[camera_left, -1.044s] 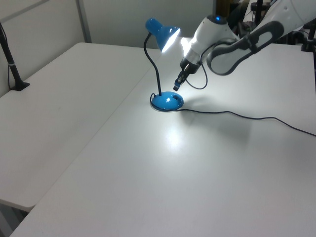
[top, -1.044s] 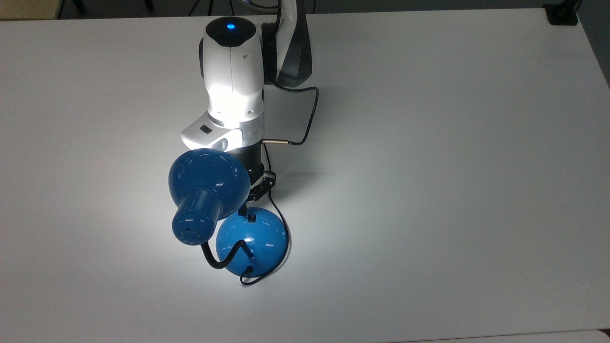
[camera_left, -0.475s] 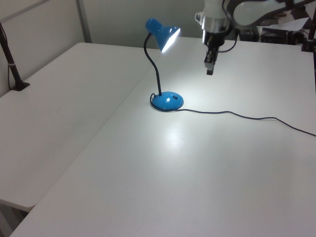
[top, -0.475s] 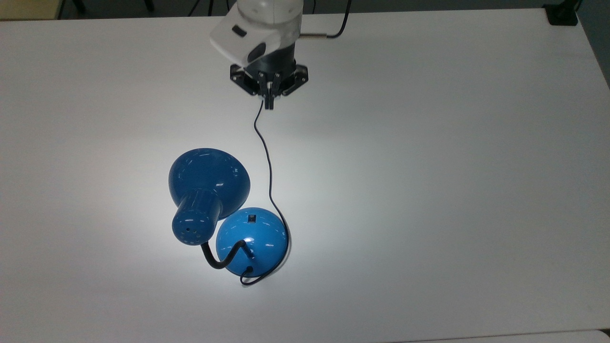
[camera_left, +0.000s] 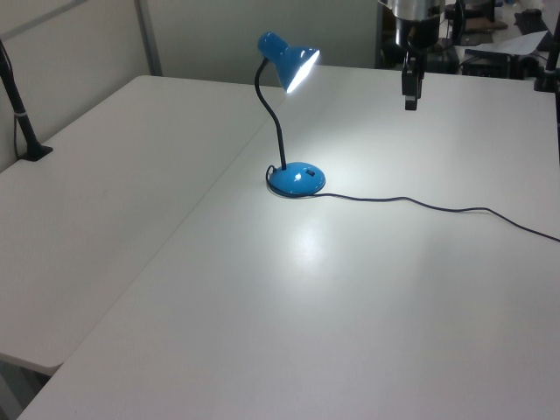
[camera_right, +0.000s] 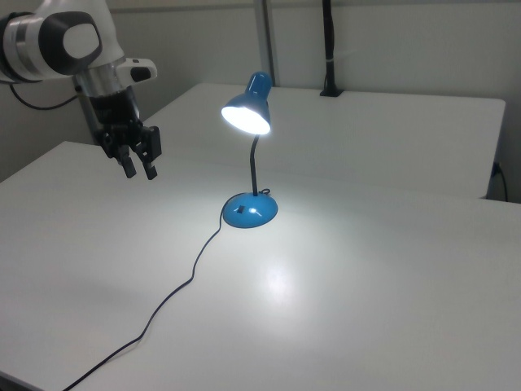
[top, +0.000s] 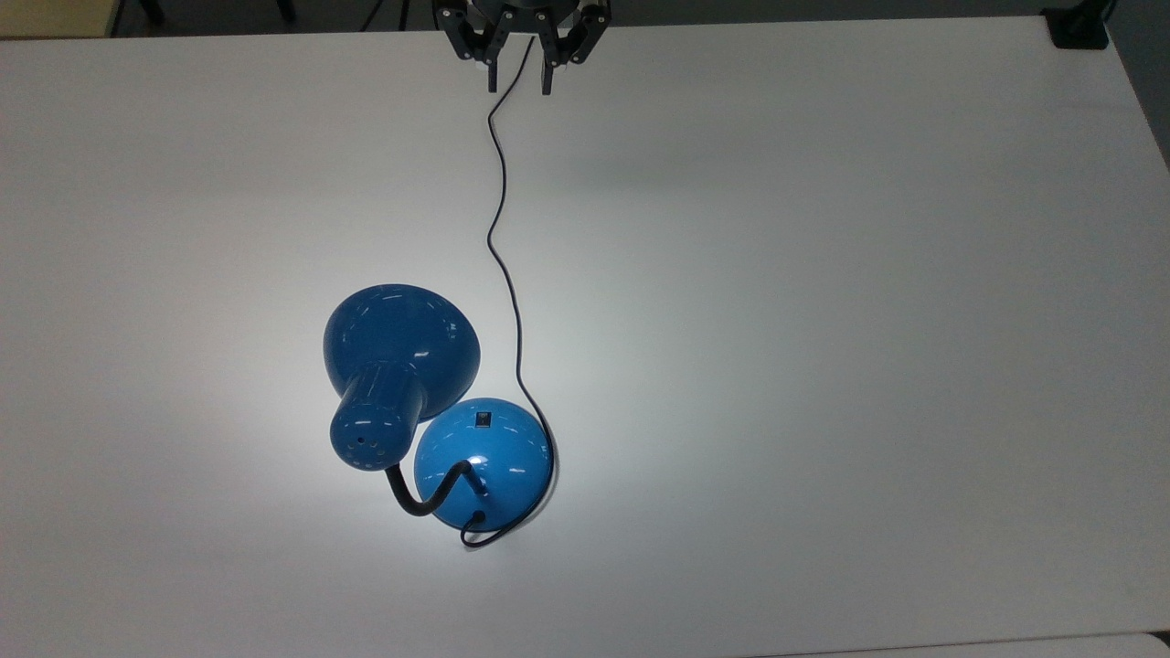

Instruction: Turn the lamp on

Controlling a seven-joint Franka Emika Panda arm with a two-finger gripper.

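Top view: we see the gripper (top: 520, 80) has pulled back from the lamp (top: 439, 416) since a few seconds ago, now at the table's (top: 823, 320) far edge, well apart from the lamp. Its fingers, closed then, are spread now, holding nothing; the cord (top: 501, 228) runs on the table beneath them. The lamp is unmoved, lit, the switch (top: 482, 419) on its base facing the gripper.

Left view: gripper (camera_left: 410, 98) hangs above the table, higher and further from the lamp (camera_left: 289, 122) than before; finger gap not visible here. Lit shade and bright patch beside the base show.

Right view: gripper (camera_right: 140, 168) open, empty, well apart from the lamp (camera_right: 249, 155); glowing bulb side visible.
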